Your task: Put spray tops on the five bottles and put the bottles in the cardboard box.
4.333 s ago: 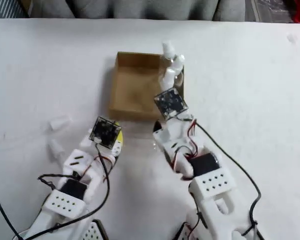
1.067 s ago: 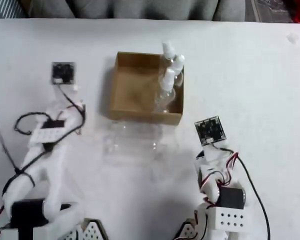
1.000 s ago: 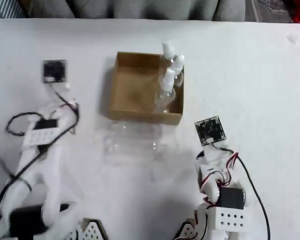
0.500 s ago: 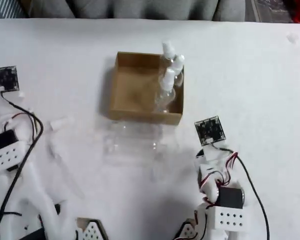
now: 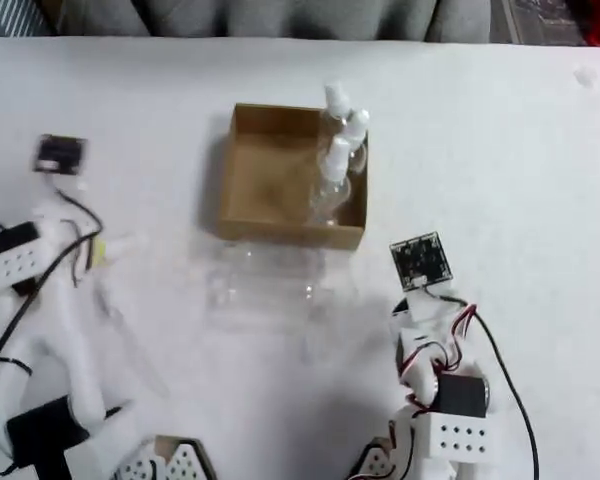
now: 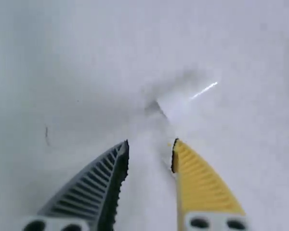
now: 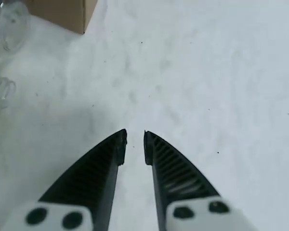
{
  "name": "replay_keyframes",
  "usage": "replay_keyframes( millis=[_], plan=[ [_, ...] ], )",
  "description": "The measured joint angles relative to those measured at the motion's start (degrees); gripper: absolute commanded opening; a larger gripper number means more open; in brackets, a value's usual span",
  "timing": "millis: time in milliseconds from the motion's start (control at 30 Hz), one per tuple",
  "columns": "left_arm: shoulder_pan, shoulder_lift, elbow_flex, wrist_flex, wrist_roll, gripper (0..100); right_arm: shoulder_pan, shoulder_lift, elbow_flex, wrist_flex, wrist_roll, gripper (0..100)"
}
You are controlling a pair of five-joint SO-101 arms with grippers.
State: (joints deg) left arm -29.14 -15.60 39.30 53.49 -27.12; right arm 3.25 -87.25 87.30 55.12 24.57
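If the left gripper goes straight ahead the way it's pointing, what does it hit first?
Most likely the white spray top lying just ahead of the left gripper, though depth is unclear.

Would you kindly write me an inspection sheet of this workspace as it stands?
Surface: white table, no spills seen.
Job's things: cardboard box holds three topped bottles; clear bottles lie before it; loose spray tops lie by the left arm.
Clutter: small white scrap, far right.
Claws: left claw open near a spray top; right claw slightly open, empty.
Cables: black cables run along both arms.
Surroundings: grey cushions beyond the table.
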Motion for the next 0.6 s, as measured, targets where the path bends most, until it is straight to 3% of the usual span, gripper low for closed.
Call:
replay_keyframes(
  millis=[400, 600],
  plan=[
    [1.8, 4.4, -4.9, -3.7, -12.7, 21, 0.0, -0.2, 0.5, 0.0, 0.3, 2.6],
    [1.7, 14.0, -11.1, -3.3, -24.5, 24, 0.0, -0.4, 0.5, 0.0, 0.3, 2.6]
  ],
)
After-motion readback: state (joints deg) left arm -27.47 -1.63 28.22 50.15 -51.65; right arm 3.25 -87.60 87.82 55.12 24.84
